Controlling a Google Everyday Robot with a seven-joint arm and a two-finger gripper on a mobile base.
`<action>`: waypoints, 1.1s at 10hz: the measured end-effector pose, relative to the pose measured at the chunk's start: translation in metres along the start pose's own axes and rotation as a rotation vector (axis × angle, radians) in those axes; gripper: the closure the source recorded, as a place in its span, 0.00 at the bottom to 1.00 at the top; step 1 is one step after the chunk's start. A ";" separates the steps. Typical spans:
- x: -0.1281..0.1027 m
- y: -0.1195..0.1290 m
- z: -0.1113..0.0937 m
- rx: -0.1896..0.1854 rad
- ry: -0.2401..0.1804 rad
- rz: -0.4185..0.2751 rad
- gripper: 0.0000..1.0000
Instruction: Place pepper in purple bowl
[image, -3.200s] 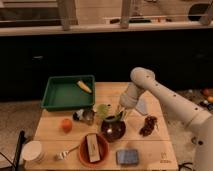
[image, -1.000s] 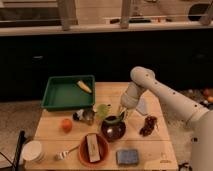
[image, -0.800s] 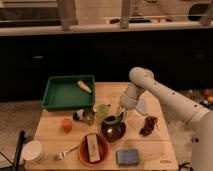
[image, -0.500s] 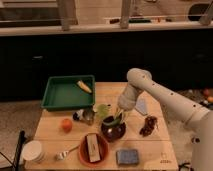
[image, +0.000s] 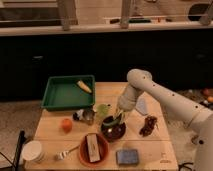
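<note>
Little change since half a second ago: the arm has shifted only slightly and the gripper still hangs over the purple bowl. Nothing else on the table has moved.

Near edge:
- Blue sponge at 5 o'clock from the purple bowl.
- Orange-red bowl at 7 o'clock from it, a brown block lying inside.
- Small utensil just left of the orange-red bowl.
- White cup at the table's front left corner.

Middle:
- Purple bowl stands upright, near the table's centre.
- Pepper shows as a dark-green curve at the bowl's 12 o'clock rim, right under the gripper. Cannot tell whether it rests on the rim or hangs clear of it.
- Gripper points down at the bowl's far side. Cannot tell whether it is apart, together or clamped on the pepper.
- Dark-red wrinkled cluster at 3 o'clock from the bowl, apart from it.
- Orange at 9 o'clock, well apart.
- Small metal can at 10 o'clock.
- Pale yellow-green object at 11 o'clock, just beside the can.

Far:
- Pale cloth at 1 o'clock, partly behind the arm.
- Green tray at the table's far left, a yellow item in its far right corner.
</note>
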 end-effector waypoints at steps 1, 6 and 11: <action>0.000 0.001 0.000 0.000 0.001 0.001 0.40; -0.001 0.000 -0.001 0.000 0.002 0.000 0.23; -0.001 -0.001 -0.002 0.000 0.001 -0.013 0.23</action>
